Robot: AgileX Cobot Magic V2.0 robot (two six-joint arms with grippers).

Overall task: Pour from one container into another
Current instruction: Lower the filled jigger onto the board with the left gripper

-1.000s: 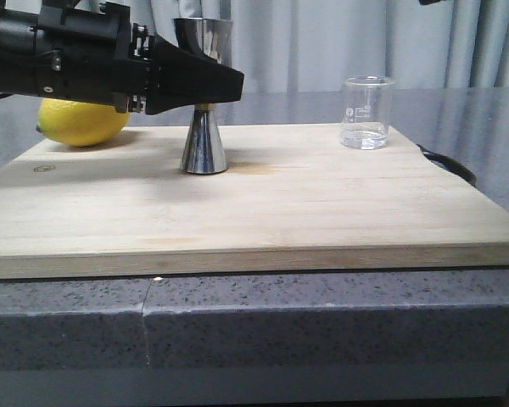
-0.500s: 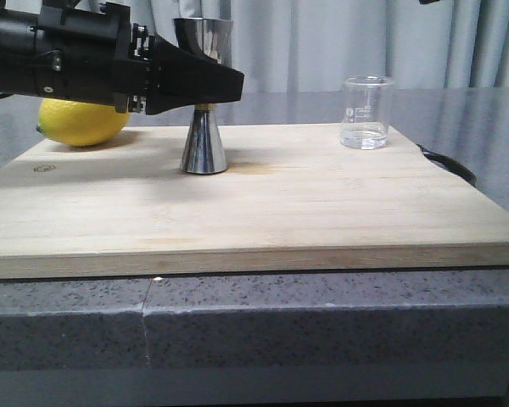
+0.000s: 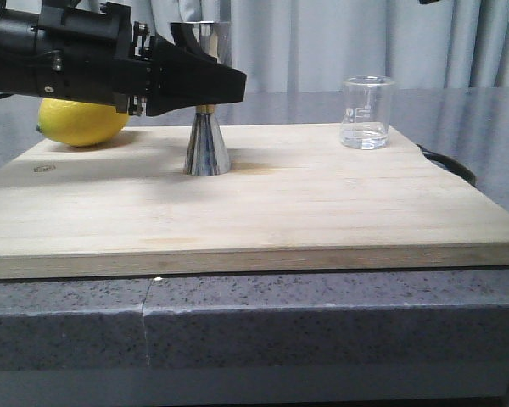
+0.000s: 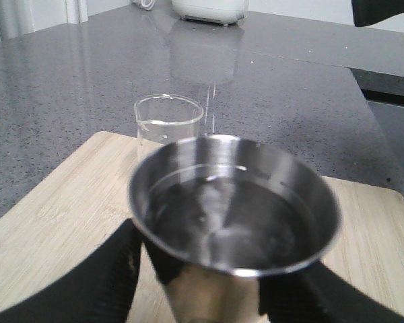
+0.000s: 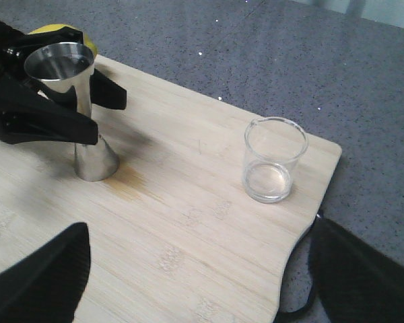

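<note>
The steel hourglass jigger point(image 3: 207, 146) stands on the wooden board point(image 3: 322, 203), left of middle, leaning slightly. Clear liquid fills its upper cup point(image 4: 236, 215). My left gripper point(image 3: 227, 85) reaches in from the left, and its black fingers point(image 4: 114, 269) are on both sides of the narrow waist, opening around the jigger. The clear glass beaker point(image 3: 366, 113) stands upright at the board's far right corner, apart from both grippers, with a little liquid at its bottom point(image 5: 269, 178). My right gripper point(image 5: 202, 282) hovers open above the board's right part, holding nothing.
A yellow lemon point(image 3: 83, 121) lies at the board's far left corner, behind the left arm. The board rests on a grey speckled counter point(image 3: 322, 314). A black loop handle point(image 3: 450, 163) sticks out at the board's right edge.
The jigger's base has shifted slightly to the right and it now leans a little. The left gripper's tips have opened a little wider. The beaker has not moved.
</note>
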